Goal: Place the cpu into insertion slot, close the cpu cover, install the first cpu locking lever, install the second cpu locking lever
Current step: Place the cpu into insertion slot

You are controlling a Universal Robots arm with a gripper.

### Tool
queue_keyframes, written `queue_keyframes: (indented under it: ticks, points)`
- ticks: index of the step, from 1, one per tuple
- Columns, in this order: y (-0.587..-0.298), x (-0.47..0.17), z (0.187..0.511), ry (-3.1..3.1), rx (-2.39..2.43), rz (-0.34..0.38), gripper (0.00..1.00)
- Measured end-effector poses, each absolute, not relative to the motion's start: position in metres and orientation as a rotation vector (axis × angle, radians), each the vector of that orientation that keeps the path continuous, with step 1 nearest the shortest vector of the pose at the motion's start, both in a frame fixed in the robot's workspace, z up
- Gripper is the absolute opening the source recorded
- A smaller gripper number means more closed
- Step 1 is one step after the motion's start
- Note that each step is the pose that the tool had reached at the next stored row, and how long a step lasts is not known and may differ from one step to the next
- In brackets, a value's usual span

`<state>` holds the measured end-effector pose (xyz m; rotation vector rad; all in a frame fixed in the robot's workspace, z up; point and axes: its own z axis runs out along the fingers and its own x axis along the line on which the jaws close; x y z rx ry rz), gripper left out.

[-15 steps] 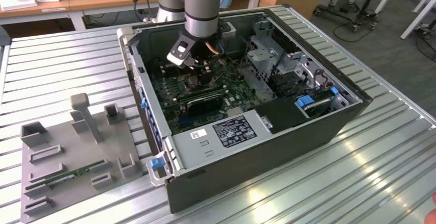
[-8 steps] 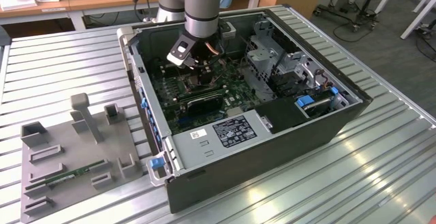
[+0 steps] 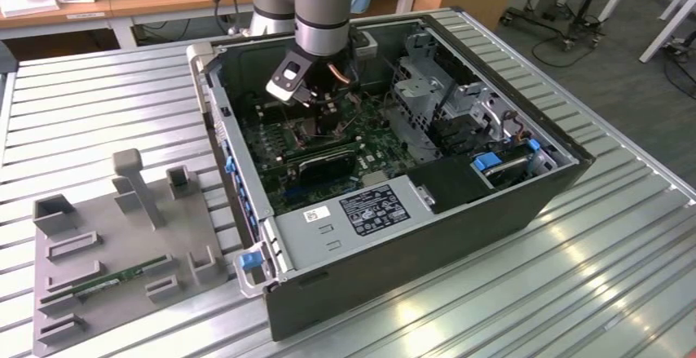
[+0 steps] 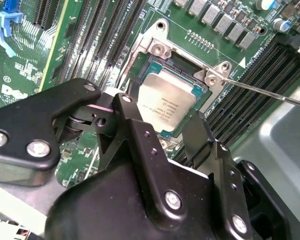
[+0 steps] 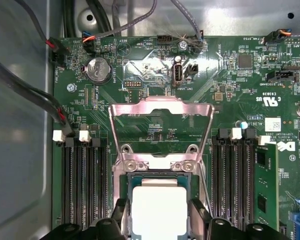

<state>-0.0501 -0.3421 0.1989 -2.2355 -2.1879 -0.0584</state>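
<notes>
An open black computer case (image 3: 435, 236) lies on a slatted metal worktop (image 3: 609, 293) beside a grey fixture block (image 3: 109, 236) holding a green memory stick (image 3: 114, 280), while inside, the first wrist view shows a round coin battery (image 5: 98, 70), long black memory slots (image 5: 82, 185) and grey cables (image 5: 20, 85).

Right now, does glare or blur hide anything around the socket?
First wrist view: glare bleaches the cpu face white, and the raised cpu cover shines. Second wrist view: the same face is evenly lit. Exterior view: bright streaks on the table slats.
</notes>
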Motion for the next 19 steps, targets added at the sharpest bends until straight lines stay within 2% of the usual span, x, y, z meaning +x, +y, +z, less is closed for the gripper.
queue_keyframes:
  ticks: [19]
  points:
    - [-0.3421, -0.0501, 0.2047, -2.188, -2.236, -0.058, 0.61]
